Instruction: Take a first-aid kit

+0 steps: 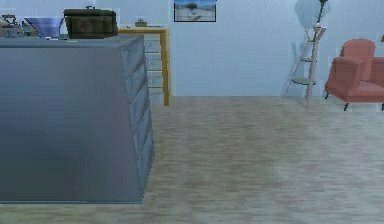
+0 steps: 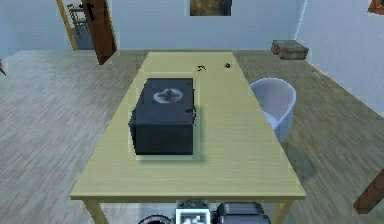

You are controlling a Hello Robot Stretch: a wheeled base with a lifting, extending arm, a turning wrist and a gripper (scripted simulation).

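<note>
A dark box with a round cross emblem on its lid, the first-aid kit point(image 2: 165, 115), lies on a pale wooden table point(image 2: 235, 150), left of the table's middle. At the arm side view's bottom edge a white marked square point(image 2: 190, 213) shows just below the table's near edge. The gripper's dark body point(image 2: 160, 218) shows just right of it. Its far end is cut off by the picture's edge, so I cannot tell whether it holds anything.
A pale blue chair point(image 2: 275, 105) stands at the table's right side, with an open door point(image 2: 100, 30) and a small brown box point(image 2: 288, 47) beyond. In the forward view, a grey-blue dresser point(image 1: 75, 110) on the left carries a dark lidded thing point(image 1: 90, 22). A red armchair point(image 1: 358, 75) is at the right, across open floor.
</note>
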